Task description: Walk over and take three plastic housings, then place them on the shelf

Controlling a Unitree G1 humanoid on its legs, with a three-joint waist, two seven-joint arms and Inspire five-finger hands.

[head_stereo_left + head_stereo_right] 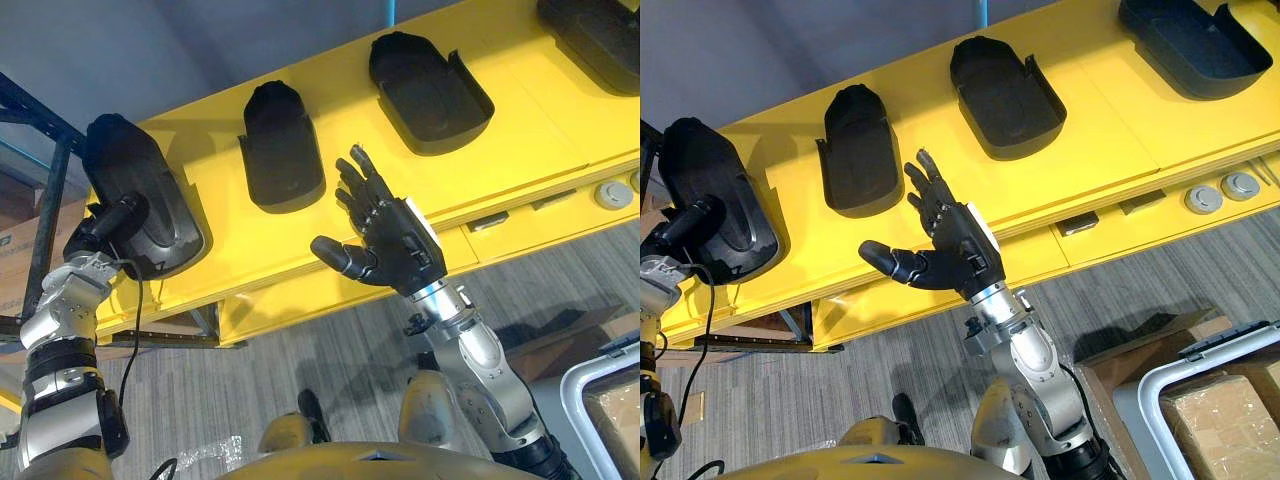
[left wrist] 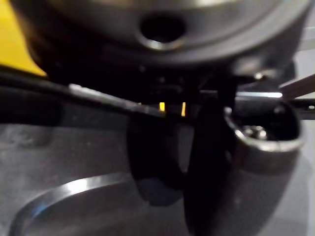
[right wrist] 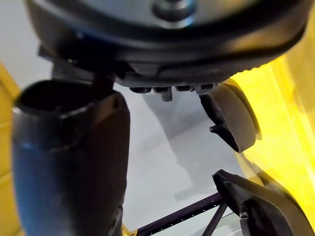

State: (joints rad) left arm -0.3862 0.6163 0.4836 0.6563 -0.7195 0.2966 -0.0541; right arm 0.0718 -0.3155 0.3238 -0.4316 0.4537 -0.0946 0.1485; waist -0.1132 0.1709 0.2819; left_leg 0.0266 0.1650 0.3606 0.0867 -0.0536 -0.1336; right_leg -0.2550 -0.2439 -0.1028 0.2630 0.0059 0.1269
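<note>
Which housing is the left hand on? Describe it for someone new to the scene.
Find the long yellow shelf with its row of black plastic housings. Go to its left end, where the leftmost housing is held. It alone has the left hand gripping its near edge; the others lie untouched.

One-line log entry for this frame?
left hand holding leftmost housing at shelf end | right hand open, empty, above shelf front edge | other housings lying along shelf

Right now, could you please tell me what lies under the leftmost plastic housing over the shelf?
The leftmost housing is held over the yellow shelf, with the left hand at its near edge. Whatever is beneath its shell is covered.
</note>
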